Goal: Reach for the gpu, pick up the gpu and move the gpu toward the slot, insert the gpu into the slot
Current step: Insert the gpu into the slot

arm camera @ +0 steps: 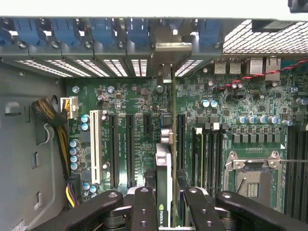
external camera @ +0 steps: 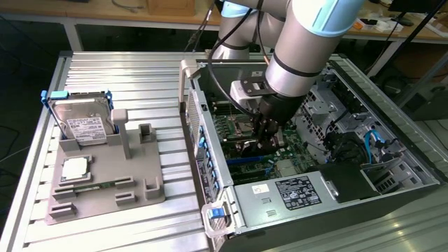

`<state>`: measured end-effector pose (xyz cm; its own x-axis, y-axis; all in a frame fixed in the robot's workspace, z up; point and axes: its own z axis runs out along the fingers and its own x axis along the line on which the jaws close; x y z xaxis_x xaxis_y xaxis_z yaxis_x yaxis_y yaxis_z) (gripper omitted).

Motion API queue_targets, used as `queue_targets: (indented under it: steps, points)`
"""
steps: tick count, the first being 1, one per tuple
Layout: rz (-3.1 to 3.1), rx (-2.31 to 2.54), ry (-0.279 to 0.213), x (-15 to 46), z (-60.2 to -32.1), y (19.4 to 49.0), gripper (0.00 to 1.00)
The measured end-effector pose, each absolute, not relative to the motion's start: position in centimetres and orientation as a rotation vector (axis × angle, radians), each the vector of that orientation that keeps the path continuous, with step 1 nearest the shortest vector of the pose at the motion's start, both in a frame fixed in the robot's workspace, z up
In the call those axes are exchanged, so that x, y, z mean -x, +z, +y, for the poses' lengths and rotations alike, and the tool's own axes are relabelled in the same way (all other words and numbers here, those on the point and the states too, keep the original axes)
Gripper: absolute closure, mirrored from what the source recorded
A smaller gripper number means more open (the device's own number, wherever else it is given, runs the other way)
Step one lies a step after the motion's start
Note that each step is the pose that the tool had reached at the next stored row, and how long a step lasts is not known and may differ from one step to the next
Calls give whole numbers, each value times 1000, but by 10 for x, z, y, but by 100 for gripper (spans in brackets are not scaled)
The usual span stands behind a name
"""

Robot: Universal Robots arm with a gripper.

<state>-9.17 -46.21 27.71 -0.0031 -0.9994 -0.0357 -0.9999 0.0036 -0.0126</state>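
Observation:
My gripper (external camera: 267,137) reaches down inside the open computer case, over the green motherboard (arm camera: 130,98). It is shut on the gpu (arm camera: 165,159), a thin dark card seen edge-on between the two black fingers (arm camera: 144,209). The card stands upright, and its silvery end bracket (arm camera: 166,50) sits against the case's rear openings. A short stretch of the bright blue slot (external camera: 243,159) shows beside the gripper in the exterior view. In the wrist view the card hides the slot beneath it. Whether the card's edge touches the slot I cannot tell.
Black expansion strips (arm camera: 129,149) and a white one (arm camera: 95,149) flank the card. Memory strips (arm camera: 207,154) and the square processor socket (arm camera: 252,178) lie on its other side. A cable bundle (arm camera: 55,120) hangs near the case wall. Outside, a grey fixture (external camera: 105,186) holds the hard drive (external camera: 84,125) and processor chip (external camera: 75,169).

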Motion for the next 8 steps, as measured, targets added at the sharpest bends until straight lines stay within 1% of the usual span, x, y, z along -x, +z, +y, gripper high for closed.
queue_targets:
  steps: [3, 8]
  points:
    - [2192, 2186, 7, 94, -462, 277, 73]
    - [2189, 2184, 10, 98, -462, 276, 73]
